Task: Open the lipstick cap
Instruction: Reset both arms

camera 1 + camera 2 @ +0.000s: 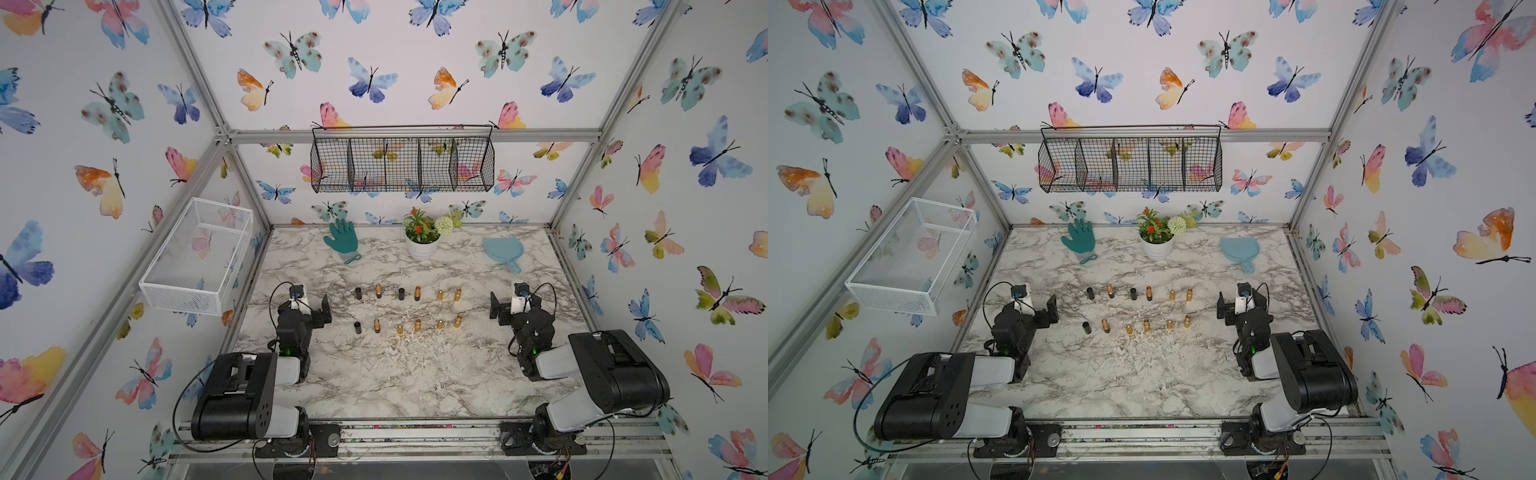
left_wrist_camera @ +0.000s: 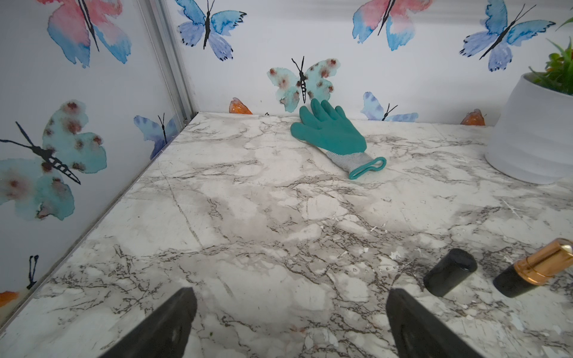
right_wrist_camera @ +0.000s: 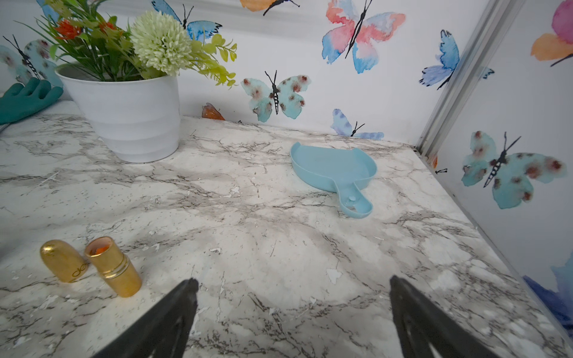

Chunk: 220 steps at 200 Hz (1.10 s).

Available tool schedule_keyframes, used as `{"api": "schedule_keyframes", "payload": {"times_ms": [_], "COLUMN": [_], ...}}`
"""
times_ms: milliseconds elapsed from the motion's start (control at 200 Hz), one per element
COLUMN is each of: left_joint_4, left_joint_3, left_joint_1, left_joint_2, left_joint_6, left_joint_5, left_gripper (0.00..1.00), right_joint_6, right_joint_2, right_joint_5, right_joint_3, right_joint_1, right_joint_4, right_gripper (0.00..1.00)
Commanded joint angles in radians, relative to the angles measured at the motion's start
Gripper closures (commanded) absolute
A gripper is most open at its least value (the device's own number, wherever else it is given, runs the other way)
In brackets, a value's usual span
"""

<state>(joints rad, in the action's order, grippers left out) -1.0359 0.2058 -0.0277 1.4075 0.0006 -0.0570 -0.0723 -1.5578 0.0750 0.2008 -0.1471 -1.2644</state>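
Two rows of lipsticks [image 1: 417,325] upright at the middle of the table [image 1: 374,374], between the arms. Loose black caps [image 1: 358,293] among them, mostly toward the left end. Nearest the right gripper [image 3: 291,282]: gold cap [image 3: 62,262] just beside open gold tube [image 3: 113,266]. Jaws of left gripper [image 2: 290,294] wide apart, nothing between; right same. Glove [image 1: 340,243], plant pot [image 1: 422,249], blue scoop [image 1: 503,249] along back wall.

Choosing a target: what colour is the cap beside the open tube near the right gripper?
Cap is gold; right wrist view shows it best.
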Motion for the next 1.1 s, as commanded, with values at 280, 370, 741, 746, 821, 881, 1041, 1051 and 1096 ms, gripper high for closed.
{"api": "schedule_keyframes", "payload": {"times_ms": [280, 370, 741, 746, 821, 881, 1041, 1051, 1096], "left_joint_4": [-0.018, -0.019, -0.019, -0.019, -0.019, -0.020, -0.020, -0.020, -0.019], "left_joint_3": [0.010, 0.009, 0.010, 0.010, 0.009, 0.009, 0.009, 0.008, 0.010], "left_joint_1": [-0.003, -0.003, -0.002, -0.003, -0.002, -0.003, -0.003, -0.003, -0.002], "left_joint_2": [0.000, -0.001, -0.001, -0.001, 0.000, -0.001, -0.002, -0.002, 0.000], "left_joint_6": [0.010, 0.010, 0.010, 0.010, 0.010, 0.010, 0.010, 0.010, 0.010], "left_joint_5": [0.021, 0.021, 0.021, 0.020, 0.022, 0.020, 0.021, 0.021, 0.020], "left_gripper": [0.02, 0.02, 0.02, 0.02, 0.02, 0.02, 0.02, 0.02, 0.02], "right_joint_6": [0.017, 0.003, 0.014, 0.016, 0.021, 0.019, 0.020, 0.020, 0.020], "right_joint_2": [-0.043, -0.069, -0.006, -0.005, -0.006, -0.014, -0.010, -0.010, -0.010], "right_joint_5": [0.019, -0.017, 0.019, 0.019, 0.017, 0.016, 0.017, 0.017, 0.018], "right_joint_3": [-0.197, -0.159, 0.008, 0.009, 0.012, 0.012, 0.016, 0.016, 0.016], "right_joint_1": [0.014, 0.014, 0.014, 0.014, 0.014, 0.014, 0.014, 0.014, 0.014], "right_joint_4": [-0.436, -0.410, 0.000, 0.006, 0.007, -0.005, 0.007, 0.008, 0.007], "right_gripper": [0.02, 0.02, 0.02, 0.02, 0.02, 0.02, 0.02, 0.02, 0.02]}}
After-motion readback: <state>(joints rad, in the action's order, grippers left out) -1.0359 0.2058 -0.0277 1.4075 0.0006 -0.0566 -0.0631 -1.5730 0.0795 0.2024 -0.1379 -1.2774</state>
